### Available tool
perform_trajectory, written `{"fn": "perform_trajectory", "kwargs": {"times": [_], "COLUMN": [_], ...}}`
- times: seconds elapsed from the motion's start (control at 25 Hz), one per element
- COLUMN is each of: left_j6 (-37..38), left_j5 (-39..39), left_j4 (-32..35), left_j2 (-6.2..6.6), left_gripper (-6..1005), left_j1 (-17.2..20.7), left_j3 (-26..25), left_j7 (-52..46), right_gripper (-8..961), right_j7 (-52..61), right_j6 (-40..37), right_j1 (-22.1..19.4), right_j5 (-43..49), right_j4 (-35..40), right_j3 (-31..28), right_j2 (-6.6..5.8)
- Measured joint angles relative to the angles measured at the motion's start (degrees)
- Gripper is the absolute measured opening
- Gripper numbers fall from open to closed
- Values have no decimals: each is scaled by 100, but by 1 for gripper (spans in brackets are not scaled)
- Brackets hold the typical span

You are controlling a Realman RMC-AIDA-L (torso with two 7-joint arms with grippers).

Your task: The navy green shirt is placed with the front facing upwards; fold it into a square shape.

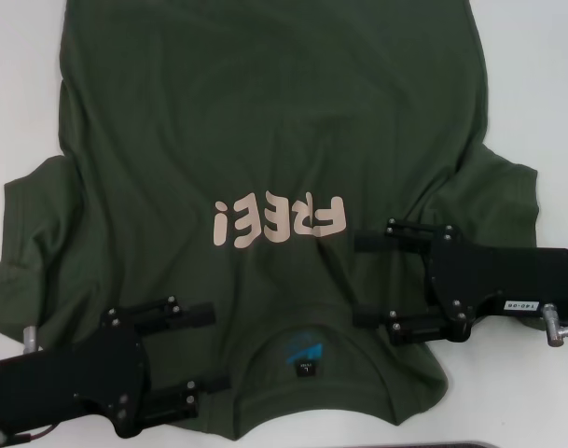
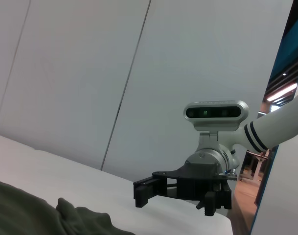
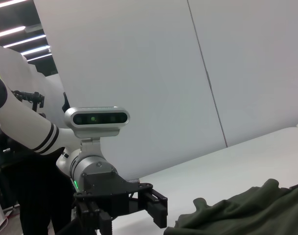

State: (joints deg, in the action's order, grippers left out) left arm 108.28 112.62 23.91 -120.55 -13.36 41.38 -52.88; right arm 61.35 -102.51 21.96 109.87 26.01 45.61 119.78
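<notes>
The navy green shirt [image 1: 265, 121] lies spread face up on the white table, its pale "FREE!" lettering [image 1: 279, 222] upside down to me. The collar [image 1: 305, 353], with a blue print and a black tag inside, is at the near edge. My left gripper [image 1: 207, 349] is open over the shoulder area to the left of the collar. On the other shoulder, right of the collar, my right gripper [image 1: 360, 280] is also open. Both point inward toward the collar. A bunched edge of the shirt [image 2: 41, 218] shows in the left wrist view, and more shirt cloth [image 3: 246, 210] in the right wrist view.
White table [image 1: 545, 84] shows on both sides of the shirt. The left sleeve [image 1: 22, 243] is rumpled and the right sleeve [image 1: 503, 187] is creased. A dark strip [image 1: 507, 444] runs along the near right edge.
</notes>
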Motion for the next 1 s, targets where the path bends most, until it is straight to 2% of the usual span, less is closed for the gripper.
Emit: {"fn": "perform_trajectory", "kwargs": {"times": [0.76, 0.84, 1.0], "left_j6": [47, 117, 484], "left_j5": [12, -59, -334], "left_j4": [9, 12, 356], "left_j2": [7, 10, 21], "left_gripper": [656, 656, 655], "left_j1": [-75, -77, -189], "left_j3": [-4, -107, -931], "left_j7": [-90, -173, -1424], "right_gripper": [915, 915, 915], "right_j7": [0, 0, 45], "right_j6": [3, 3, -43], "right_j1": [-1, 0, -3], "right_j5": [18, 17, 1], "right_j4": [0, 0, 0], "right_j3": [-3, -13, -35], "right_j2": [0, 0, -16]}}
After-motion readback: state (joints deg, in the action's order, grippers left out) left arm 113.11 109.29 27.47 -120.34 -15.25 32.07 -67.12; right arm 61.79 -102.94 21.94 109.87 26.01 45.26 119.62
